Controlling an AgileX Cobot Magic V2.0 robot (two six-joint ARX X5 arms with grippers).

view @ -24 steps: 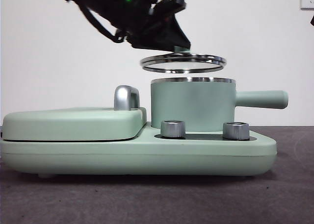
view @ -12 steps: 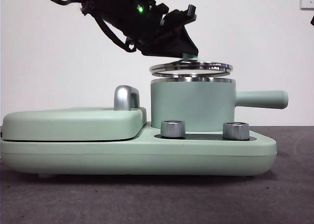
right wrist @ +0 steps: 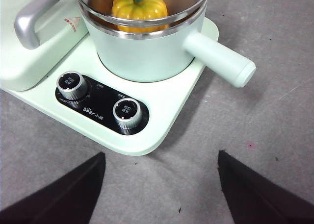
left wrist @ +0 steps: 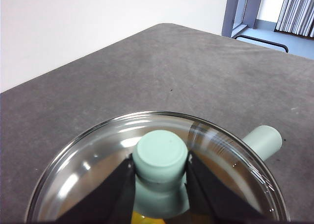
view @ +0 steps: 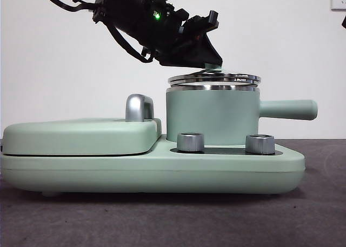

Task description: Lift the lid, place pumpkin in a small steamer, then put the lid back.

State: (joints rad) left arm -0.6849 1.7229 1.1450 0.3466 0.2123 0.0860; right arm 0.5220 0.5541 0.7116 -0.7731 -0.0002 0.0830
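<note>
Gripping the lid's mint-green knob [left wrist: 161, 158] between its two black jaws, the left gripper [view: 208, 60] reaches down from the upper left of the front view and holds the lid [view: 214, 78] just over the small steamer [view: 212, 114]. The lid is a clear glass disc with a steel rim. It lies nearly flat, knob up, slightly tilted; its right edge sits a touch higher than its left, close above the pot's steel rim. Whether the two rims touch cannot be told.

The steamer stands upright on the wide mint-green base unit [view: 151, 168], behind two silver knobs [view: 190, 142]. Its long straight handle [view: 286, 109] points right in the front view, level with the table. In the right wrist view the pumpkin [right wrist: 139, 6] sits inside the pot, stem up, glossy yellow-orange.

A flat mint-green cover [view: 81, 136] with a chrome handle [view: 138, 107] lies left of the pot.

The right gripper [right wrist: 159, 185] waits apart over the grey table [right wrist: 274, 131], jaws spread wide, holding nothing.

One second ago the lid hung clearly above the pot and further left; since then it has come down and rightward.
</note>
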